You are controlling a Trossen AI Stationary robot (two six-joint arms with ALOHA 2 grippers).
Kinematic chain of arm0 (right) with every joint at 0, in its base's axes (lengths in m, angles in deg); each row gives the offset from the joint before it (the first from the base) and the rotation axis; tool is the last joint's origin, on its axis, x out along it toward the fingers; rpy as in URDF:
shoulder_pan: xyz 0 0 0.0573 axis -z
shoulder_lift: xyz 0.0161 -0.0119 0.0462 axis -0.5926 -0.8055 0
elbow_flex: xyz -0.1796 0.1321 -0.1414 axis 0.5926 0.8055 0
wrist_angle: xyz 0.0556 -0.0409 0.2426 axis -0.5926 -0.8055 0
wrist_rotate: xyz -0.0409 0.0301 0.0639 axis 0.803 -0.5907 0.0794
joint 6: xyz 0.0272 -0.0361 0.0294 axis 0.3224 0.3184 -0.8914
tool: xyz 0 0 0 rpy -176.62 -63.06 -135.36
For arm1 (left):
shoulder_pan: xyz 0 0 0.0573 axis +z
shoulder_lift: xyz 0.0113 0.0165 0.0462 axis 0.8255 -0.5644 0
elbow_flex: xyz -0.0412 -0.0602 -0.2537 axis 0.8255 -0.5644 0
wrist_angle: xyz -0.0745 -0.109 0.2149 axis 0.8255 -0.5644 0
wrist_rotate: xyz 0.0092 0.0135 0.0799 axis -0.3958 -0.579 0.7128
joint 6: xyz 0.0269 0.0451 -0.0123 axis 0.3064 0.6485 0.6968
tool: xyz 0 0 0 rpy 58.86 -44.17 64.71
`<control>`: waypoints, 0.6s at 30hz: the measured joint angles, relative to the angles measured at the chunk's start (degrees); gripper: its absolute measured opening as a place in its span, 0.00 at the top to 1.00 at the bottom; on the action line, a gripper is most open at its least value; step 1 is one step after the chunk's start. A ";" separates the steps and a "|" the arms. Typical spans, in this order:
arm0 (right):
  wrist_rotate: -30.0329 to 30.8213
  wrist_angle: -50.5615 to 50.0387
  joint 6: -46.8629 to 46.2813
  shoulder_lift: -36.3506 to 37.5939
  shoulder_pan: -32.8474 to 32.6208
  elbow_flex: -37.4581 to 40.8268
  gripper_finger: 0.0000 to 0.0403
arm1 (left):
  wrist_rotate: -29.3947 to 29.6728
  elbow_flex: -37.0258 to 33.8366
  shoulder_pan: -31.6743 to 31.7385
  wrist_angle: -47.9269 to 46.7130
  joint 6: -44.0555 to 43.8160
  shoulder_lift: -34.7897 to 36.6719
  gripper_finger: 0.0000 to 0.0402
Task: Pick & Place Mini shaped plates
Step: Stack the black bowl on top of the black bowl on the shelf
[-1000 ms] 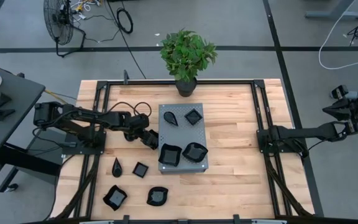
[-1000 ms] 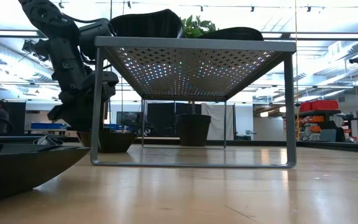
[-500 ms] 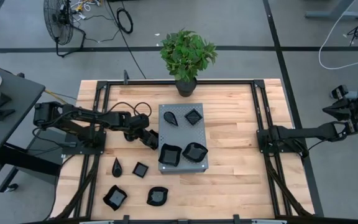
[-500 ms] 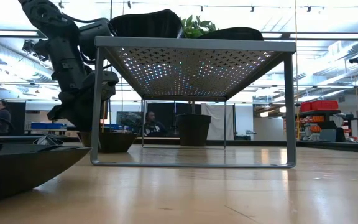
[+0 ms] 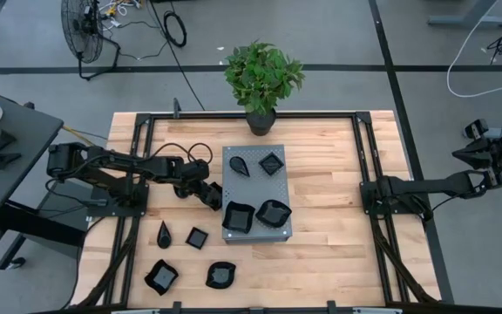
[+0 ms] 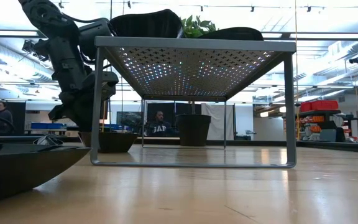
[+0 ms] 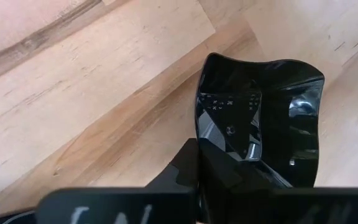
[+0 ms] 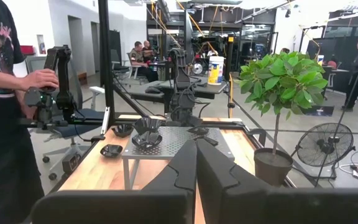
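A glossy black mini plate is pinched at its rim by the left gripper, whose fingers are seen closed on it in the left wrist view, just left of the grey perforated stand at the centre of the high view. Four more dishes are already seated on the stand – a teardrop and a small square toward the top, a large square and a wavy-edged one toward the bottom. Four others are left on the wooden table at the lower left of the frame: a narrow teardrop, a small square, and two larger dishes. The right gripper is parked beyond the right edge of the table, its fingers closed on nothing.

The hold looks thin – only the edge of a slick dish is taken, so a slip or a tilt during lifting is judged possible. The stand's rim lies close beside the gripper; it could be clipped if the dish is carried across too low, and the plates already placed could be jostled.
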 joint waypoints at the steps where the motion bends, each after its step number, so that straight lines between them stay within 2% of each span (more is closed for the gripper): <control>1: 0.00 0.00 0.01 0.00 -0.01 -0.02 0.96 | 0.01 0.00 0.00 0.00 0.00 0.00 0.98; 10: 0.00 0.00 0.00 0.00 -0.02 0.00 0.96 | -1.11 0.42 0.04 -0.87 1.74 1.45 0.99; 18: 0.01 0.00 0.00 0.00 -0.01 0.00 0.96 | -0.54 5.65 3.07 -11.72 8.69 6.20 0.99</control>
